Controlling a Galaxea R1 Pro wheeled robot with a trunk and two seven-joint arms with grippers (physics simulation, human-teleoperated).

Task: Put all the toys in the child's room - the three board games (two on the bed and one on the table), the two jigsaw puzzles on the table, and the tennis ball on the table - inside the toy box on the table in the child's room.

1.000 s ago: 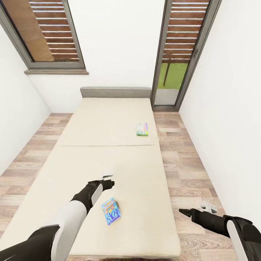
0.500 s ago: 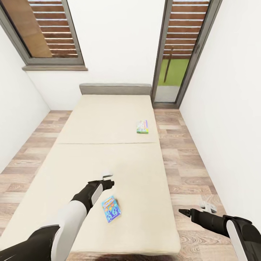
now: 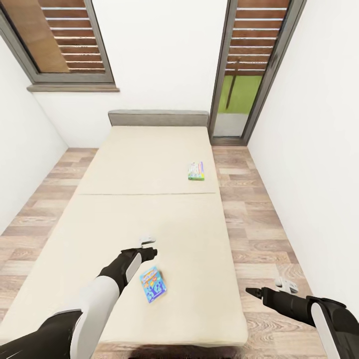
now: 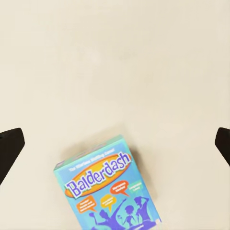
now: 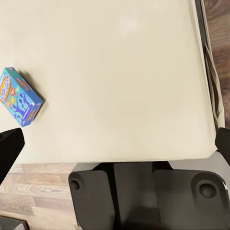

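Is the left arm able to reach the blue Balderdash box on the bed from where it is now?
Probably yes. The Balderdash box lies flat on the bed close beside the left gripper, nothing lies between them, and the jaws are open. The arm would only need to come down onto it.

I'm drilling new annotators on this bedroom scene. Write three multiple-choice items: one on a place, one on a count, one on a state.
1. Where does the blue Balderdash box lie?
A. on the floor
B. on the bed, near its foot
C. against the headboard

2. How many game boxes lie on the bed?
A. one
B. two
C. three

3. How is the left tool?
A. open, holding nothing
B. shut on the blue box
C. shut on the green-edged box

Answers: 1 B, it rests on the beige cover beside the left arm; 2 B, the blue one and the green-edged one; 3 A, the left wrist view shows its fingertips spread apart above the box.
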